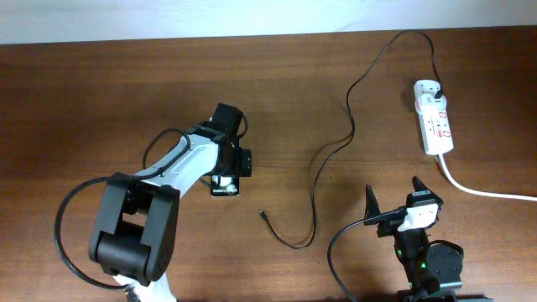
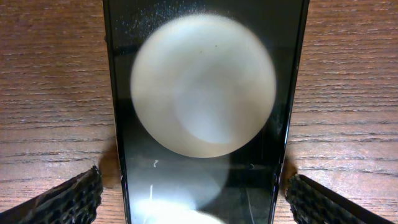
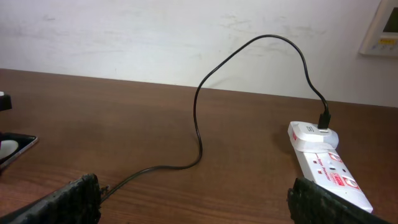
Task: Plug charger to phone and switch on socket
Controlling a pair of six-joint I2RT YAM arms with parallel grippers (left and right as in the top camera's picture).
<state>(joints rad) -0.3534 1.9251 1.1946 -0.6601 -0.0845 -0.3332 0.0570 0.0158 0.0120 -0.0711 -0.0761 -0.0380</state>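
The phone (image 2: 199, 93) lies flat on the table, its glossy black face showing a large white round reflection. My left gripper (image 2: 194, 202) is open and low over it, one finger on each long side, with small gaps to the edges. From overhead the gripper (image 1: 228, 168) hides most of the phone (image 1: 225, 188). The charger (image 1: 315, 180) trails loose across the table, with its tip (image 1: 262, 214) lying free and its plug (image 1: 436, 86) in the socket (image 1: 435, 119). My right gripper (image 1: 394, 195) is open and empty, near the cable (image 3: 198, 124) and the socket (image 3: 326, 165).
The socket's thick white cord (image 1: 487, 192) runs off to the right edge. The charger cable loops up near the table's back edge (image 1: 411, 33). The phone's corner shows at the left of the right wrist view (image 3: 13, 147). The right arm's base (image 1: 428, 264) is at the front.
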